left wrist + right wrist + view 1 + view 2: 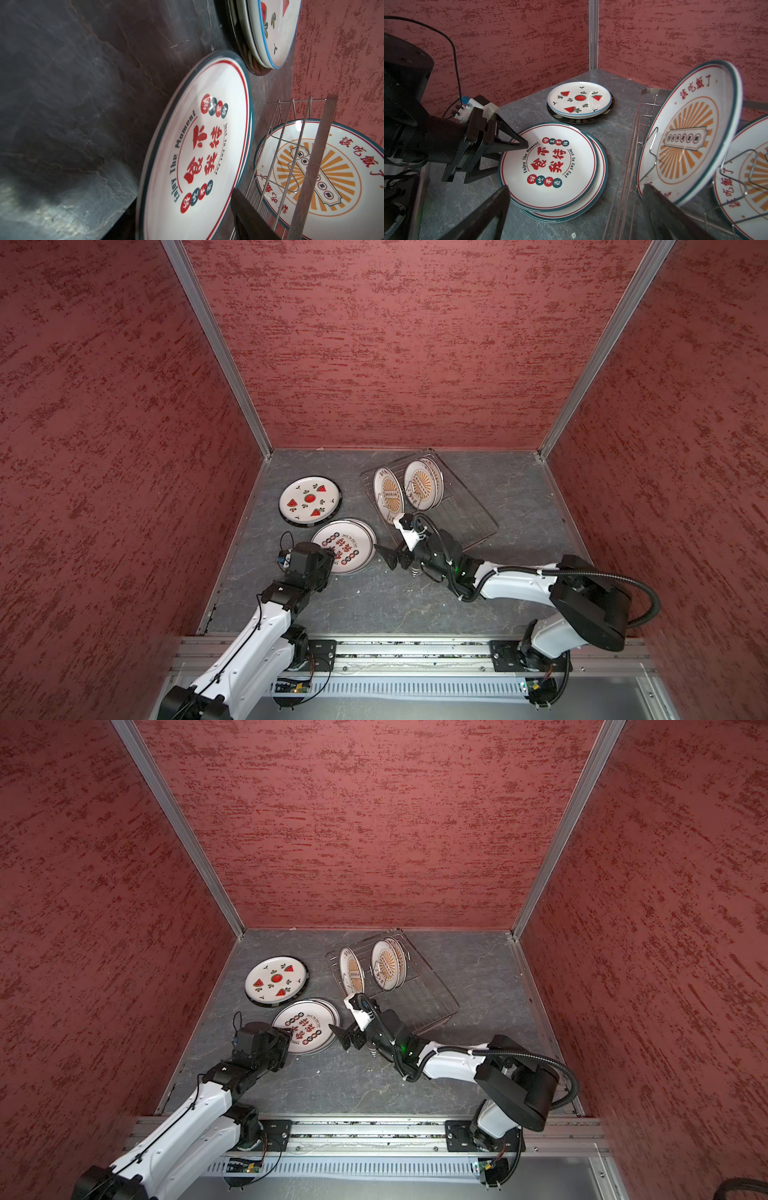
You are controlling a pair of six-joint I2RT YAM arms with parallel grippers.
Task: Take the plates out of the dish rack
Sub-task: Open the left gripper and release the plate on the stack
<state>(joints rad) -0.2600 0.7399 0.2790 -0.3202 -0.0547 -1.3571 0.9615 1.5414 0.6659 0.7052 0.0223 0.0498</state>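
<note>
L gripper (517, 145) is at robot-side rim of character-print plates (550, 166), jaws part-open w/ top plate's rim btwn them. R gripper (576, 187), jaws spread wide & empty, sits btwn that stack and dish rack (465, 526); one finger (664, 212) lies just beside lower rim of nearest sunburst plate (689, 133), contact unclear. Character-print plates: two, stacked flat on slate tabletop (374, 605), left of rack in both top views. Watermelon plate (309, 502) tops a second flat stack farther back, over a white plate (579, 117) & a dark-rimmed plate (571, 121). Nearest sunburst plate and further sunburst plates (422, 487) stand on edge in rack's far half, propped by wire prongs (651, 148), printed faces toward L arm (266, 626).
</note>
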